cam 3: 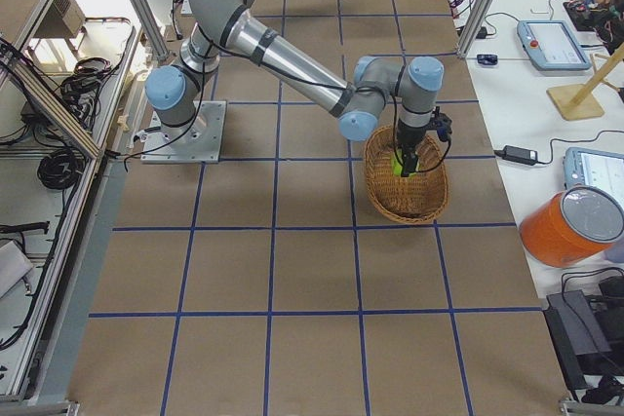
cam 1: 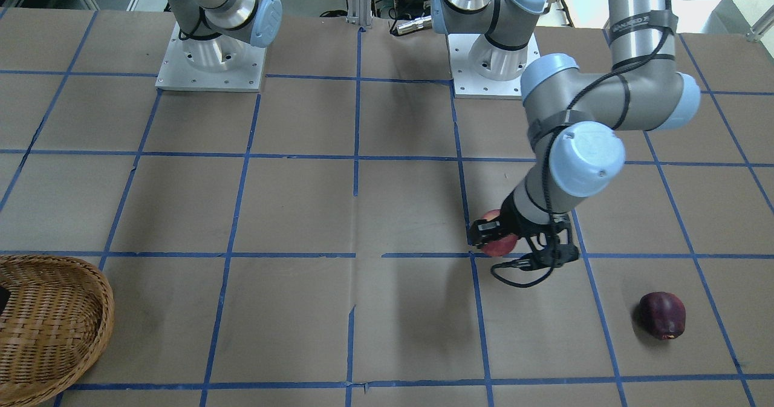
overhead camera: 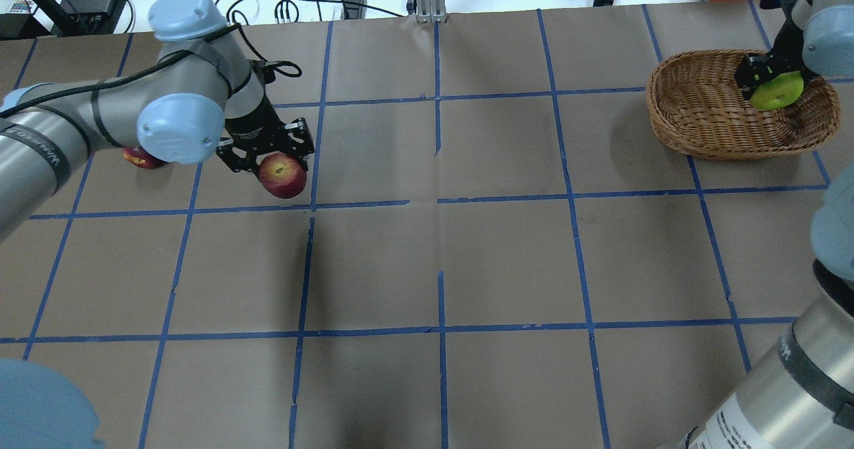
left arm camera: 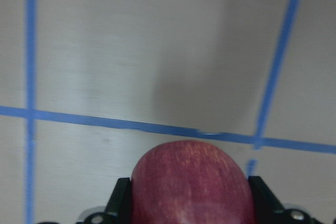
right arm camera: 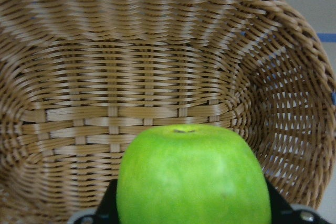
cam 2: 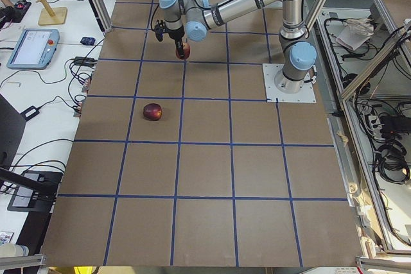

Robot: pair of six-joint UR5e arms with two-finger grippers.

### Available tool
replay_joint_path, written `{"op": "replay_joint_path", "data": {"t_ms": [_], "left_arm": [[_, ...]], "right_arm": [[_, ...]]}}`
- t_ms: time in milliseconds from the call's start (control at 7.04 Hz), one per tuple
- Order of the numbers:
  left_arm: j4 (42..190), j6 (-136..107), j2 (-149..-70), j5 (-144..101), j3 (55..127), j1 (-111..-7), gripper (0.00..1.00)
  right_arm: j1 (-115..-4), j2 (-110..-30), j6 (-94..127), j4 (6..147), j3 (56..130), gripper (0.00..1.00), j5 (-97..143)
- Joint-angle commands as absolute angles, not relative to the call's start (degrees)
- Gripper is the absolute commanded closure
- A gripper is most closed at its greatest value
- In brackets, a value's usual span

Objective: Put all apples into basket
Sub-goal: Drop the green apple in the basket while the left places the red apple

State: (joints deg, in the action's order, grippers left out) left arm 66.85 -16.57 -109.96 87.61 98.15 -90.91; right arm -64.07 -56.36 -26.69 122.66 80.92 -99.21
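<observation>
My left gripper [overhead camera: 279,161] is shut on the red, yellow-streaked apple [overhead camera: 285,179] and holds it above the table; the apple also shows in the front view [cam 1: 503,247] and the left wrist view [left arm camera: 191,182]. The dark maroon apple [cam 1: 663,315] lies on the table, half hidden behind my left arm in the overhead view [overhead camera: 140,159]. My right gripper [overhead camera: 766,81] is shut on the lime green apple [overhead camera: 782,93] and holds it over the wicker basket [overhead camera: 700,119]. The right wrist view shows the green apple [right arm camera: 191,177] above the basket's floor [right arm camera: 105,87].
The basket [cam 1: 54,322] stands near the table's far edge on my right side. An orange container [cam 3: 575,226] and tablets stand on a side bench beyond that end. The two arm bases [cam 1: 211,62] [cam 1: 493,71] are bolted at the robot's side.
</observation>
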Motion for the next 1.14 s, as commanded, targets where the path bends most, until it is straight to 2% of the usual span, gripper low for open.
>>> {"op": "replay_joint_path", "data": {"t_ms": [0, 142, 284, 426, 568, 852, 994], "left_arm": [[56.6, -37.35, -115.28, 80.64, 97.56, -103.04, 0.79], [53.03, -42.49, -118.18, 80.77, 97.38, -107.18, 0.64], [51.43, -42.1, -119.78, 81.29, 97.38, -109.49, 0.52], [51.24, -42.01, -120.14, 81.39, 97.82, -109.77, 0.32], [51.15, -42.19, -120.06, 81.39, 97.04, -109.43, 0.0], [52.11, -39.92, -116.82, 80.86, 94.68, -103.4, 0.0], [57.08, -30.77, -115.33, 81.21, 91.87, -99.18, 0.0]], "right_arm": [[-60.83, -52.05, -30.23, 128.39, 80.42, 0.86, -98.88], [-60.39, -50.99, -31.63, 130.76, 80.68, 0.69, -99.23], [-59.77, -50.45, -33.29, 130.78, 80.6, 0.3, -99.14], [-59.77, -50.62, -33.14, 130.61, 80.16, 0.0, -98.97], [-60.03, -50.89, -32.87, 130.26, 79.37, 0.0, -98.96], [-60.99, -55.16, -32.52, 125.29, 77.7, 0.0, -98.44], [-64.39, -58.33, -31.74, 119.76, 77.7, 0.0, -98.52]]}}
